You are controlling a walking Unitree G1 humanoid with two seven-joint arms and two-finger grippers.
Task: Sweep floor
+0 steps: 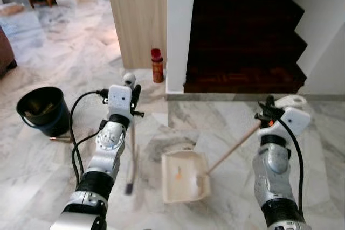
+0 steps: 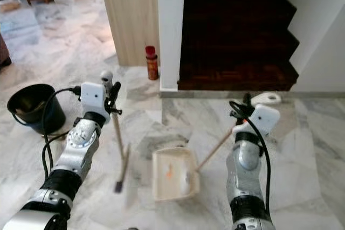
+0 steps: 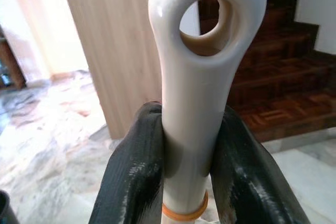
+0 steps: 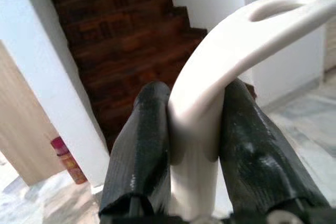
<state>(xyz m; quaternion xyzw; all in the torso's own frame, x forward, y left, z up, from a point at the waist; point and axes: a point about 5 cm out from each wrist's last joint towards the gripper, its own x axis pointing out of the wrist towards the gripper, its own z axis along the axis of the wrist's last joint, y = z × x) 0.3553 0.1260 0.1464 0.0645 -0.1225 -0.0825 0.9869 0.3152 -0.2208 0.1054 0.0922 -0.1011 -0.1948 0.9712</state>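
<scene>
Left gripper [image 3: 189,177]: clamped on the white top of the broom [image 1: 131,157] handle, just below its hanging hole; in the left eye view it sits left of centre.
Broom: stands nearly upright, leaning a little; its dark head touches the floor [image 1: 54,154] at lower centre-left, just beside the dustpan [image 1: 184,176]. The head is blurred.
Right gripper [image 4: 194,145]: closed tight around the curved white grip of the dustpan handle; in the left eye view it is at mid right.
Dustpan: cream, lying flat on the marble floor at lower centre, its long wooden stick slanting up to the right. A small orange speck lies inside it.
Dirt: the orange speck in the dustpan; too small to tell what it is.
Bucket [image 1: 44,110]: dark, at the left edge, well apart from the broom.
Bottle [image 1: 157,65]: red-capped, standing at the foot of the wall, upper centre, near the stairs [image 1: 242,30].
Step, as judged: dirt is already in the pan, with the broom beside it.
Risk: a hard stroke could knock the dustpan aside or flick dirt past it, since the pan is only steadied by a long slanting stick.
Risk: the broom is held at its very top, so the head may swing wide or twist in the grip.
Risk: the arm cable [image 1: 78,133] hangs near the broom handle and could snag.
</scene>
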